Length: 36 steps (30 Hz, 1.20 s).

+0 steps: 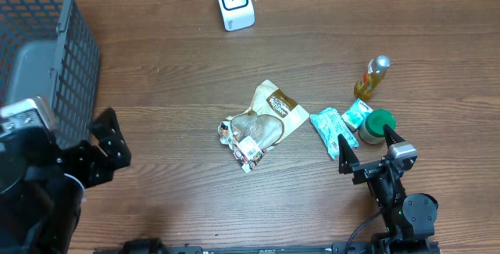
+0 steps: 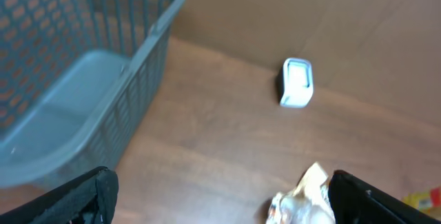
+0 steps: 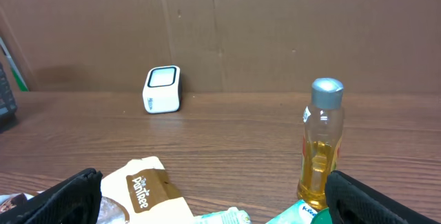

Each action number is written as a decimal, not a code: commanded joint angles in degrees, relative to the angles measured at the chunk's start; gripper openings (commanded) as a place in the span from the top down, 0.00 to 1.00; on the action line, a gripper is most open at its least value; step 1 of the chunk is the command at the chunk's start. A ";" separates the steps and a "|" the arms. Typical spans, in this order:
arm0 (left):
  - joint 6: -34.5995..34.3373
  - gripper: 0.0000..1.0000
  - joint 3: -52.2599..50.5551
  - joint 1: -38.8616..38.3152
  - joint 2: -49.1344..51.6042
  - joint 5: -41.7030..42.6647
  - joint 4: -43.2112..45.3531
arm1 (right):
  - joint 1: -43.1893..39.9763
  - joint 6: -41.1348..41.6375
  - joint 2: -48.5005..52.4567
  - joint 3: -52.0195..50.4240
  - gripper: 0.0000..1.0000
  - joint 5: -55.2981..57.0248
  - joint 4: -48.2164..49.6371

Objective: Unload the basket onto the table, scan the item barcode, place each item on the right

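Scanner (image 1: 234,2) stands well apart from crumpled snack bag (image 1: 271,113)

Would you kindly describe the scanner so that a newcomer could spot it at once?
Start at the grey basket at the table's far left, then look right along the far edge. The scanner stands alone there, well beyond the bags and the bottle. It is the only rigid white box, with a dark-rimmed window on its face.
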 commanded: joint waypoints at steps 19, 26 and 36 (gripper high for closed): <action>0.20 0.00 -30.38 -4.44 -11.34 3.78 36.26 | -0.44 0.02 -0.37 -0.57 0.00 0.11 0.22; -0.28 0.00 -50.73 -6.67 -20.65 4.63 73.90 | -0.44 0.02 -0.37 -0.57 0.00 0.11 0.22; -0.22 0.00 -72.67 -6.67 -35.43 2.84 100.13 | -0.44 0.02 -0.37 -0.57 0.00 0.11 0.20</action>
